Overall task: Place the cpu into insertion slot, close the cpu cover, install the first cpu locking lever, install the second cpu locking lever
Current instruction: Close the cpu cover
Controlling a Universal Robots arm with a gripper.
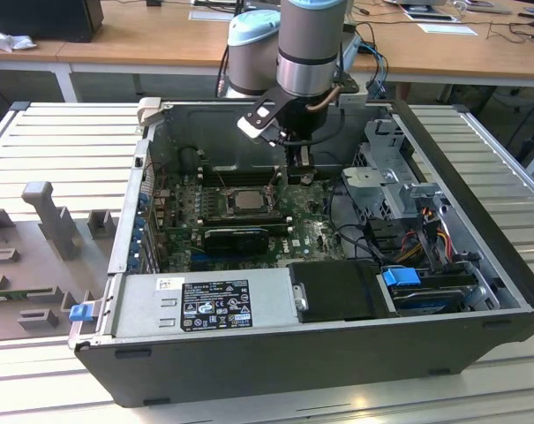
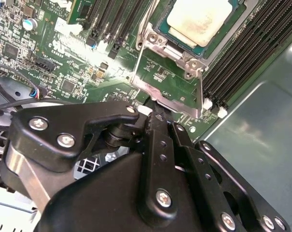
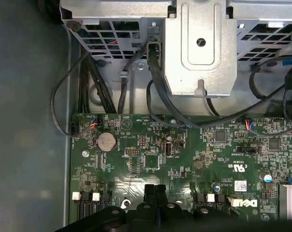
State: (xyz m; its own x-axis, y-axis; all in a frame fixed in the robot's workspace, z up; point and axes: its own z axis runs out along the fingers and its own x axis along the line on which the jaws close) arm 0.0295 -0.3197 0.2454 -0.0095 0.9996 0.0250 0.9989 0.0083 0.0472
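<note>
Already the cpu (image 2: 200,19) lies seated in the insertion slot (image 2: 160,29). Off the slot's arm-side edge, the cpu cover (image 2: 170,99) stands swung open. It looks thin, stiff and light, so take it by its free lip. Your gripper (image 2: 156,118), claw pressed together, sits just beside that lip.

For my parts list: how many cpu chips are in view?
1. The cpu sits in the insertion slot, near the middle of the motherboard in the exterior view; the arm may hide others.
</note>
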